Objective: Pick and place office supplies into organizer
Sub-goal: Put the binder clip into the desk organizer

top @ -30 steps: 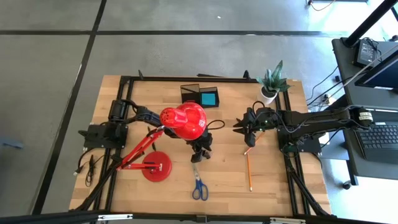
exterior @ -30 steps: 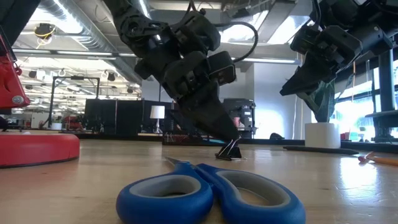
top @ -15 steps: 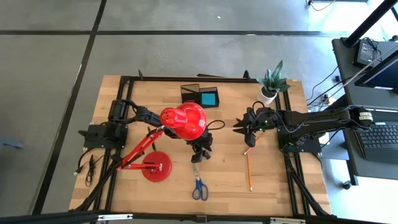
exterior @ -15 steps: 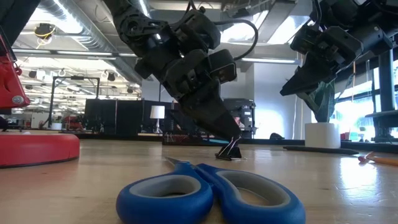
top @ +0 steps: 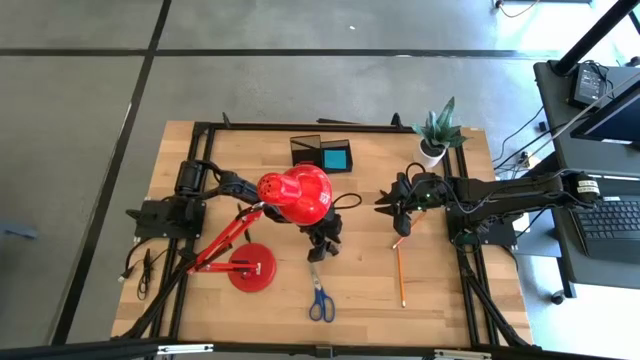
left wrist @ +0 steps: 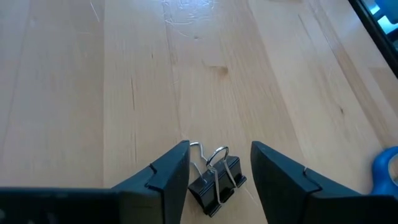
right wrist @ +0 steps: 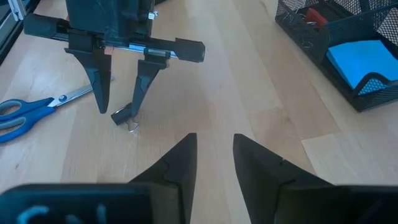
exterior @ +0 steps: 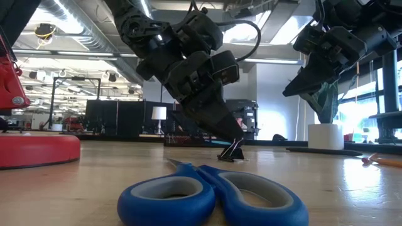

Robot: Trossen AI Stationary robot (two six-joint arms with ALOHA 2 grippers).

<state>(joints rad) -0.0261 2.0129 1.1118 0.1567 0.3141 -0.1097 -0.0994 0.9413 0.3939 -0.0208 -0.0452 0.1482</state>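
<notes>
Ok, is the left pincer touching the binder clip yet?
Apart. The left wrist view shows the binder clip lying between the left pincer fingers, with bare wood visible on both sides.

Left gripper (left wrist: 219,171) fingers apart at tabletop, right gripper (right wrist: 212,158) raised, parted

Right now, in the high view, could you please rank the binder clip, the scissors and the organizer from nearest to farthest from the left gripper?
1. binder clip, between the left gripper's open fingers.
2. scissors, just toward the table's front edge.
3. organizer, at the back edge.
</notes>
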